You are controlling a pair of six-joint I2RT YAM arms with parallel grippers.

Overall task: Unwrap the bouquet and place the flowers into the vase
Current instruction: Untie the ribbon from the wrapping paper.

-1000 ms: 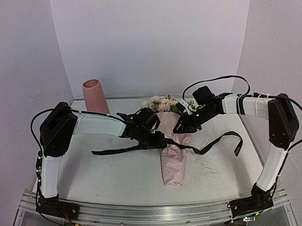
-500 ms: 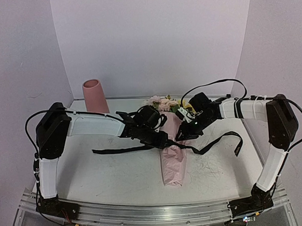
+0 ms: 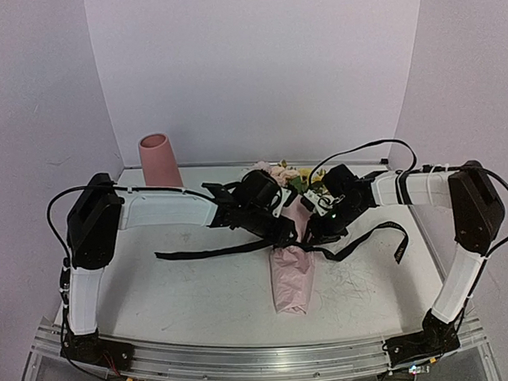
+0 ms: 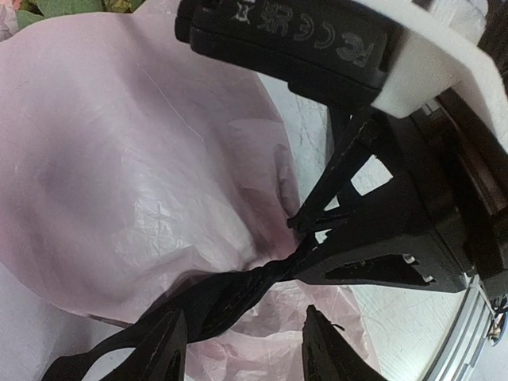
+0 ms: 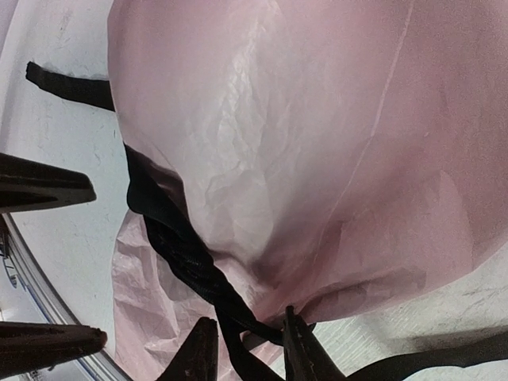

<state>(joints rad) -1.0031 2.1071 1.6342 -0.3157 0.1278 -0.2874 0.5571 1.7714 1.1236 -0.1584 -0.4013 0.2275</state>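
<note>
The bouquet lies on the table wrapped in crinkled pink paper (image 3: 293, 277), (image 4: 119, 167), (image 5: 317, 135). Its flowers (image 3: 283, 171) point to the back wall. A black ribbon (image 3: 202, 252), (image 4: 226, 294), (image 5: 186, 258) is tied round its waist, with loose ends trailing left and right. My left gripper (image 3: 291, 233), (image 4: 242, 349) is open over the tie, and the twisted ribbon runs past its left finger. My right gripper (image 3: 312, 235), (image 5: 248, 345) faces it, open, its fingertips straddling the ribbon at the knot. The pink vase (image 3: 159, 161) stands upright at the back left.
The ribbon's right end (image 3: 393, 239) curls over the table toward the right arm. Walls close off the back and both sides. A metal rail (image 3: 244, 360) runs along the near edge. The left gripper's fingers (image 5: 44, 189) show at the left of the right wrist view.
My right gripper has come toward the front from beside the blooms to the ribbon tie. The left gripper has edged right onto the bouquet's waist and closed slightly.
</note>
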